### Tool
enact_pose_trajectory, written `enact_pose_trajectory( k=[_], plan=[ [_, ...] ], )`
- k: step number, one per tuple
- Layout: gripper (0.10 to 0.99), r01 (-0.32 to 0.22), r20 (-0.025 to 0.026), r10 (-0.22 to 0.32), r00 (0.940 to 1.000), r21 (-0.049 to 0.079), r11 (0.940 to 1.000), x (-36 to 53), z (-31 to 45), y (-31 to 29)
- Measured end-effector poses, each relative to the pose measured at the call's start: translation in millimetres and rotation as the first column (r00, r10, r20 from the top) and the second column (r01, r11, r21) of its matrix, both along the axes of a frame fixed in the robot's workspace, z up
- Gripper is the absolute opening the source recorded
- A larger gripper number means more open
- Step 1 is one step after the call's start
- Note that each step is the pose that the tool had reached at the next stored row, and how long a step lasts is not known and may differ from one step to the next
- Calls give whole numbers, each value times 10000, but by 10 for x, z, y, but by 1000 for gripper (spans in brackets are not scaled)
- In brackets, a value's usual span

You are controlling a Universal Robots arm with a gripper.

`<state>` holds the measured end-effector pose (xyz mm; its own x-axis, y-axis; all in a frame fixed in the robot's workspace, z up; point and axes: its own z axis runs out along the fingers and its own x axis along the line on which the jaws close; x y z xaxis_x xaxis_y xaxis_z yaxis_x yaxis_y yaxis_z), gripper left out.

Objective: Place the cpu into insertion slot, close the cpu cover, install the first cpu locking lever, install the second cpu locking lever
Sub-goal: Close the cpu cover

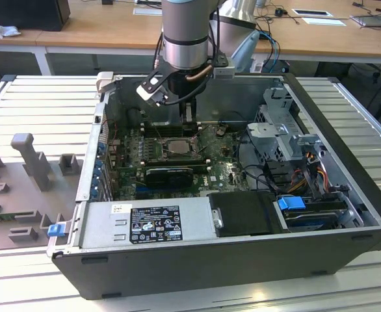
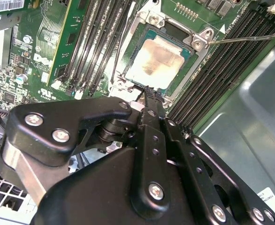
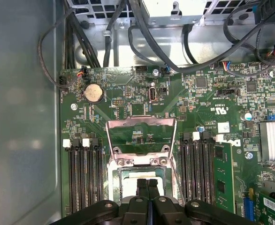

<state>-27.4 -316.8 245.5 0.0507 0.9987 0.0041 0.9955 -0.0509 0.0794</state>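
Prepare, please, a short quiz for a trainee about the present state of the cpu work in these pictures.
1. True or false: the cpu already lies in the insertion slot.
2. In the first wrist view, the cpu cover is: A) flat over the cpu; B) swung up, open; C) lying outside the computer.
3. Fill in: the gripper by the insertion slot has its fingers ____.
Key: 1 true; 2 B; 3 shut.

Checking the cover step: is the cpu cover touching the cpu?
Apart. In the first wrist view the cpu cover is swung open, board showing through its window, and the cpu lies uncovered past its hinge.
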Motion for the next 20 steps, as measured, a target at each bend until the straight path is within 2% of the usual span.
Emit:
enact_pose_trajectory(
  k=[20],
  plan=[
    [106, 8, 1, -8, 10000, 1, 10000, 4, 11, 0]
  ],
)
